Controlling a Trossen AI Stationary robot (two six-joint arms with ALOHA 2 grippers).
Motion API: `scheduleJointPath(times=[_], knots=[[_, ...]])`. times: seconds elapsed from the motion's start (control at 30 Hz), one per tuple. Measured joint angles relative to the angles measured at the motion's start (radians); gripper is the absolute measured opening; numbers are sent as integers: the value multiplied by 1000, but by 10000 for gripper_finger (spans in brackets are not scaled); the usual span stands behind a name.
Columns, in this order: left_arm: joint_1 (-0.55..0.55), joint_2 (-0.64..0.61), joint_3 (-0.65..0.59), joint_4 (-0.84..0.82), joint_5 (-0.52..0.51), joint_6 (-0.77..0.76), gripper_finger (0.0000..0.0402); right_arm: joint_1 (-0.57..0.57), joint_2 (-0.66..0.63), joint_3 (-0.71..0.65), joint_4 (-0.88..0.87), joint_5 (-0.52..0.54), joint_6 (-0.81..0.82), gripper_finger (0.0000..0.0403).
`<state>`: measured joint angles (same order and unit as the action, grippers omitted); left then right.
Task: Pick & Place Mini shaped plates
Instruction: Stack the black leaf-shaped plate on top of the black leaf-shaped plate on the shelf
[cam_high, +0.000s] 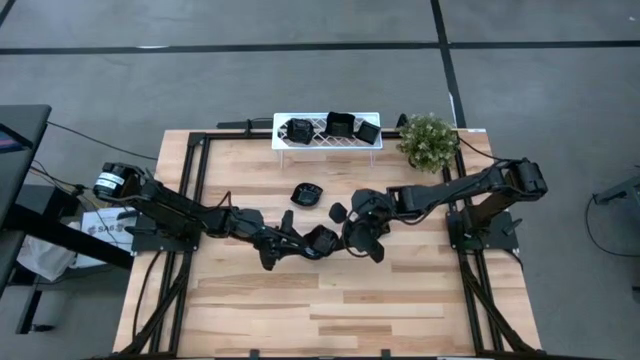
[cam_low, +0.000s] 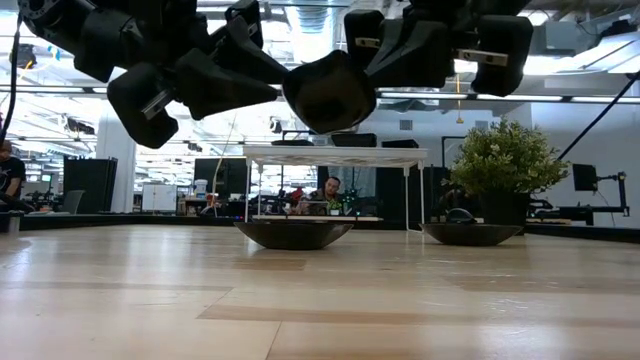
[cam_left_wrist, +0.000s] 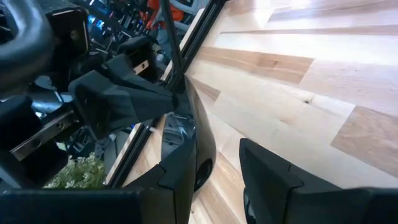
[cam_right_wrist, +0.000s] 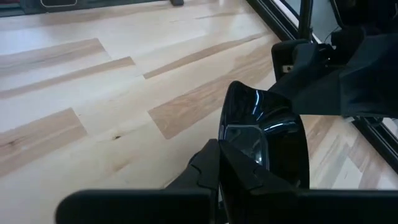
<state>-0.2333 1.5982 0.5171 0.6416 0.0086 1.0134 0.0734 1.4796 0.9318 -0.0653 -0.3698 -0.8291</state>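
Above the worktop, closed right pincer grips one black plate, left pincer still part open around its edge; no legible writing.

High camera looks straight down; low camera skims the tabletop; wrist cameras close in, all sharing the lifted plate.
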Motion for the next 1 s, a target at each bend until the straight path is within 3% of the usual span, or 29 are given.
scheduleJointPath(times=[0.17,0.47,0.63,1.0], knots=[[0,0,0,5,0,0,113,5,0,0,4,0,0,0],[9,0,0,15,6,0,49,6,0,0,22,-29,-8,0],[28,0,0,14,67,0,22,6,0,0,21,-31,-8,0],[31,0,0,21,78,0,17,21,0,0,20,-31,-8,0]])
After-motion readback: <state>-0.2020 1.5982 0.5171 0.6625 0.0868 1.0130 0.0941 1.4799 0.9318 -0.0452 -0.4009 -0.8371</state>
